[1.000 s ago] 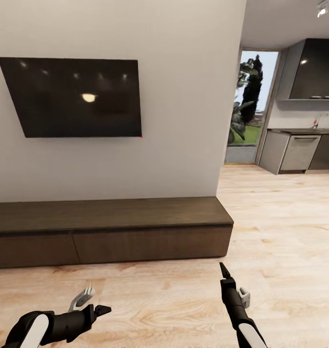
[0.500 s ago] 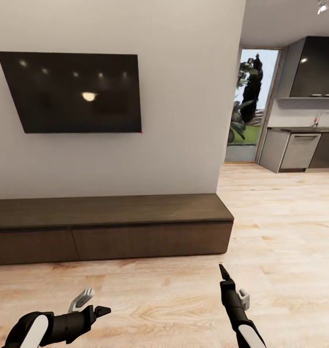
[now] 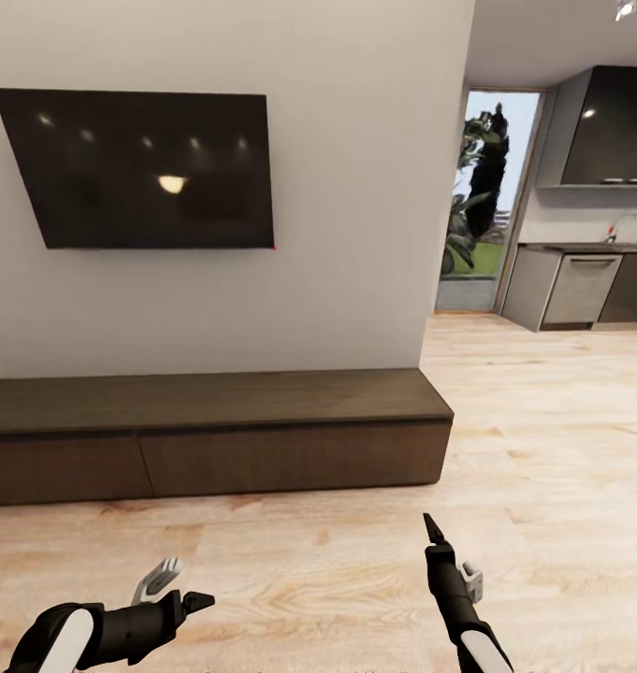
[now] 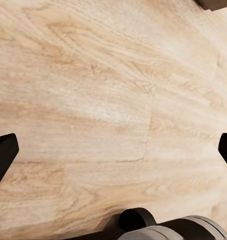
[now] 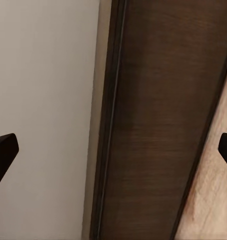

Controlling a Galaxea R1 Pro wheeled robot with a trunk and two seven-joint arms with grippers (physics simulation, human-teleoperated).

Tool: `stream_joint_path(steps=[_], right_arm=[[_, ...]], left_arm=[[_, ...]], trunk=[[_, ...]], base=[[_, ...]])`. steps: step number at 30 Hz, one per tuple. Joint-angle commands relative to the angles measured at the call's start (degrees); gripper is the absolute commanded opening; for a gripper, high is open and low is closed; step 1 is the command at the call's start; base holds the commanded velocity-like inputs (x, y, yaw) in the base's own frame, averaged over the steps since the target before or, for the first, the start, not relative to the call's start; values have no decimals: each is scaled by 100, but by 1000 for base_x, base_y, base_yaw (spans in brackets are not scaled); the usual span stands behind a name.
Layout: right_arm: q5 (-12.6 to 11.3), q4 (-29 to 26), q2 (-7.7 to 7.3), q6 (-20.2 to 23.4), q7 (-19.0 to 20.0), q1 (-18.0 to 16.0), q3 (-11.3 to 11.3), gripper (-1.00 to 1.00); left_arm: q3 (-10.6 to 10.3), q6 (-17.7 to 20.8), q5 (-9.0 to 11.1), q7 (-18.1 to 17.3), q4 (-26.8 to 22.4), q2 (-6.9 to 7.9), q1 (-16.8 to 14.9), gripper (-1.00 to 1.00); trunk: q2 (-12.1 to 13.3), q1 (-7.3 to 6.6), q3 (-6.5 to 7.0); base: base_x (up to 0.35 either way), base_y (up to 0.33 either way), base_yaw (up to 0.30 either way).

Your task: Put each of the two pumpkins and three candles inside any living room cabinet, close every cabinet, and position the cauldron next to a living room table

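The cabinet (image 3: 215, 435) runs low along the wall under the TV (image 3: 140, 168), both drawer fronts flush and shut, its top bare. I'd judge the robot is between errands on the wood floor (image 3: 337, 579), and next it must find a pumpkin or candle, or pull a drawer. The left hand (image 3: 173, 587) and right hand (image 3: 449, 551) hang low, fingers spread wide, holding nothing.

The cabinet (image 3: 215, 435) — long, low, dark brown wood — stands against the wall, its flat drawer fronts shut.
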Motion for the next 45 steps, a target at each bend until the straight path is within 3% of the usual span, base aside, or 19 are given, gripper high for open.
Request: stream_joint_path(steps=[1,12,23,45], right_arm=[[-1,0,0,0,0,0,0,100],[-2,8,0,0,0,0,0,100],[2,55,2,-1,-7,0,0,100],[4,79,9,-9,-7,0,0,100]], left_arm=[[-1,0,3,0,0,0,-1,100],[2,0,2,0,0,0,-2,100],[6,0,8,0,0,-3,-2,100],[-19,0,13,0,6,-9,-2,100]], trunk=[[-42,23,-18],[-483,264,-216],[-483,264,-216],[-483,264,-216]], base=[[0,0,0],[0,0,0],[52,0,0],[325,0,0]])
